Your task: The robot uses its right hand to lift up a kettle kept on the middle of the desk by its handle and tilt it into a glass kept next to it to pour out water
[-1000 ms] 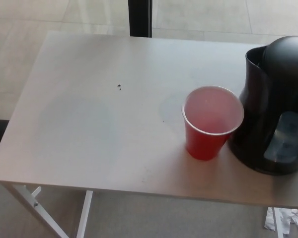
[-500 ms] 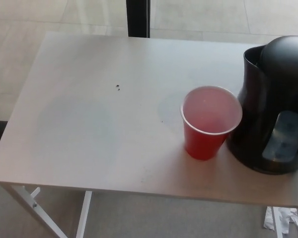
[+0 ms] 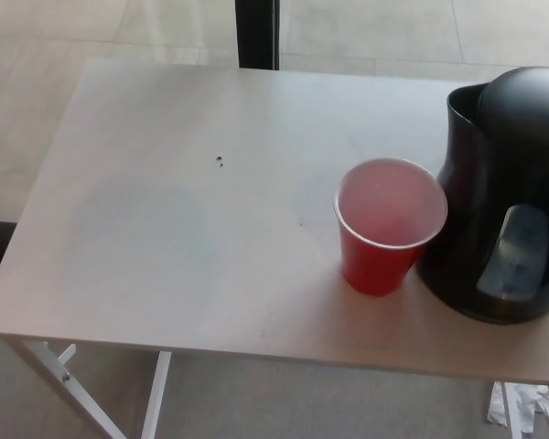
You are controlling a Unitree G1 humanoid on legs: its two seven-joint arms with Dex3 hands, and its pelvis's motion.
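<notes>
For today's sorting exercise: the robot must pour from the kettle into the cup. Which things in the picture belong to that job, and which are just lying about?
Belong to the job:
kettle, black, standing upright on the table
cup, red, upright, just left of the kettle

Just lying about:
dark specks on the table
crumpled paper on the floor
black post behind the table

Neither robot hand is in view.

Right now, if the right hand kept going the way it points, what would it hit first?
Cannot say: neither hand shows in the head view. Only the black kettle and the red cup stand on the desk.
</notes>
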